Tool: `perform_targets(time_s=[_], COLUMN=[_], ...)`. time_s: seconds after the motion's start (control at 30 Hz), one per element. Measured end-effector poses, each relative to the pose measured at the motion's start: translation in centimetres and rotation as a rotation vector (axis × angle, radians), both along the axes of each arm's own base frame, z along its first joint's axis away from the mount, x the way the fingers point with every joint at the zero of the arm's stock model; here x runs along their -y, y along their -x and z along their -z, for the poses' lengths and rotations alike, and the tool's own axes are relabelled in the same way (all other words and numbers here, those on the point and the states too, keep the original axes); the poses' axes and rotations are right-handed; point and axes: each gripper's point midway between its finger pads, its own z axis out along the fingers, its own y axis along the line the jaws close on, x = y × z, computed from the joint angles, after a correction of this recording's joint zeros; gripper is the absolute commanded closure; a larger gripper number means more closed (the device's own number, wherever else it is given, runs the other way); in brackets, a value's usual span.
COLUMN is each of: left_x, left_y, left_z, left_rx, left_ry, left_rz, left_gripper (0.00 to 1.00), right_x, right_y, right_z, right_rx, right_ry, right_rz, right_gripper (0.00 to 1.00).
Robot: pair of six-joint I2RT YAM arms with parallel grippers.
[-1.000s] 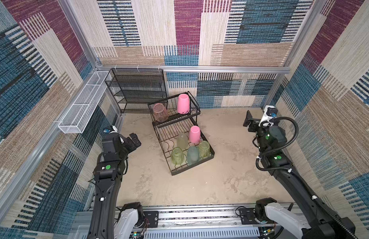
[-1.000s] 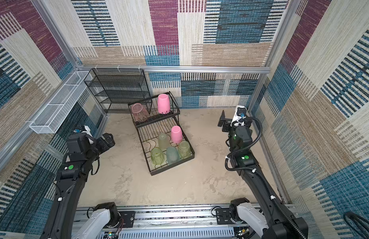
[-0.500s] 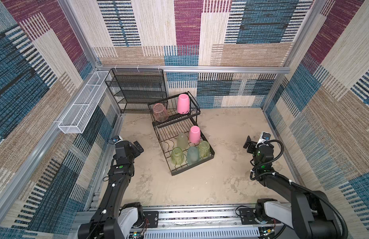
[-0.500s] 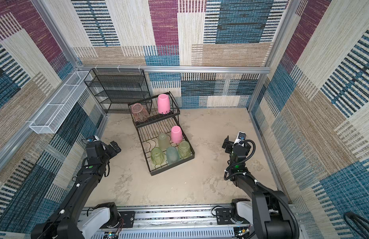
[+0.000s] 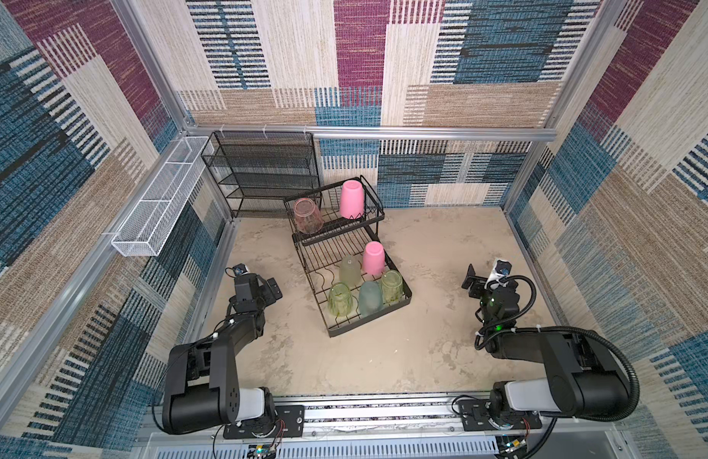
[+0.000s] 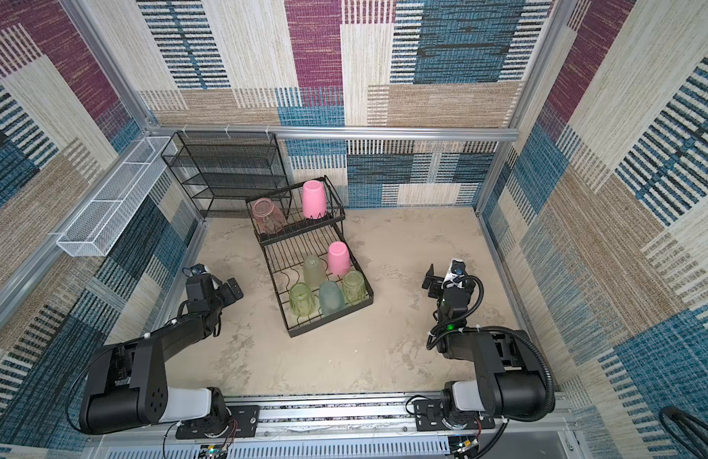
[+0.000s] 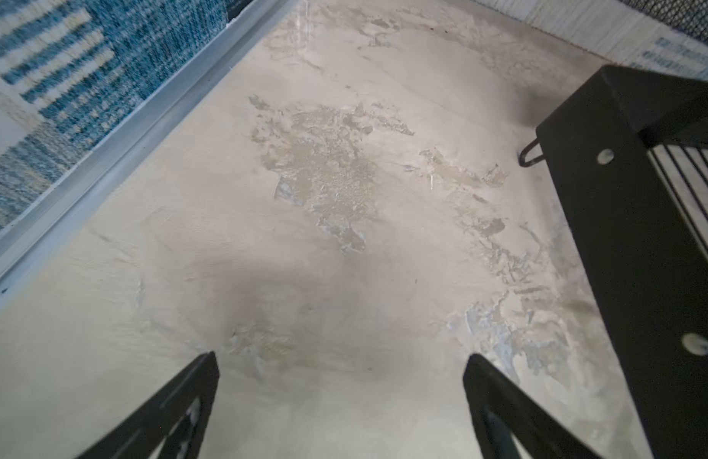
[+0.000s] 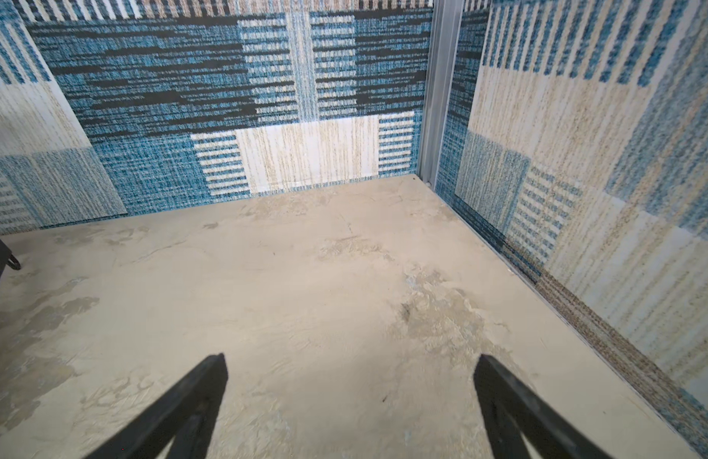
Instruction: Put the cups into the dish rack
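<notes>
The black wire dish rack (image 5: 368,318) (image 6: 331,316) stands mid-floor in both top views. All the cups I can see stand upside down in it. On its upper tier are a translucent reddish-pink cup (image 5: 308,215) and a solid pink cup (image 5: 351,199). The lower tier holds a pink cup (image 5: 373,258), three yellow-green cups (image 5: 349,271) (image 5: 339,299) (image 5: 391,287) and a pale teal cup (image 5: 370,298). My left gripper (image 5: 265,288) (image 7: 340,357) hangs open and empty over bare floor, left of the rack. My right gripper (image 5: 472,283) (image 8: 349,357) is open and empty, well right of it.
A black fine-mesh shelf unit (image 5: 265,175) stands at the back left. A long white mesh trough (image 5: 161,198) hangs on the left wall. Patterned walls enclose the floor. The rack's black side panel (image 7: 622,198) is close beside my left gripper.
Both arms have folded down and drawn back toward the front rail, lowering the grippers close to the floor. Both grippers stayed open. The cups and rack have not moved.
</notes>
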Motion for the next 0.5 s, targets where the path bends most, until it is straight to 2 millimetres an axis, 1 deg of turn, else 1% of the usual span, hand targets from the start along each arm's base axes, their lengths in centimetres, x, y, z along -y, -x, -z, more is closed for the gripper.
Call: perform_targets(time_s=[0.07, 0.13, 0.23, 0.3, 0.33, 0.37, 0.43, 0.47, 0.5], left_x=[0.0, 0.5, 1.3, 2.0, 2.6, 3.3, 4.5, 4.7, 4.6], left_y=[-0.9, -1.5, -1.7, -1.9, -2.1, -2.0, -1.5, -1.0, -0.9], left_z=[-0.7, -1.2, -1.0, -1.4, -1.6, -1.4, 0.1, 1.0, 1.2], left_rx=[0.044, 0.084, 0.111, 0.141, 0.164, 0.179, 0.183, 0.161, 0.150], left_ry=[-0.016, -0.023, -0.044, -0.068, -0.079, -0.092, -0.102, -0.101, -0.101], left_rz=[0.027, 0.066, 0.113, 0.147, 0.176, 0.204, 0.259, 0.266, 0.262], left_gripper=[0.01, 0.01, 0.01, 0.01, 0.01, 0.01, 0.01, 0.01, 0.01], right_x=[-0.1, -0.2, -0.5, -0.5, -0.6, -0.6, -0.6, -0.7, -0.8], right_y=[-0.1, -0.3, -0.6, -0.6, -0.6, -0.7, -0.7, -0.6, -0.5], right_z=[0.3, 0.7, 0.3, 0.0, 0.0, -0.1, -0.2, -0.2, -0.1], right_rx=[0.002, -0.005, 0.011, 0.021, 0.025, 0.026, 0.031, 0.035, 0.034], right_ry=[0.000, 0.002, 0.001, 0.004, 0.004, 0.008, 0.009, 0.009, 0.009], right_rz=[-0.006, -0.013, -0.029, -0.032, -0.037, -0.039, -0.040, -0.044, -0.048], right_gripper=[0.00, 0.00, 0.00, 0.00, 0.00, 0.00, 0.00, 0.00, 0.00])
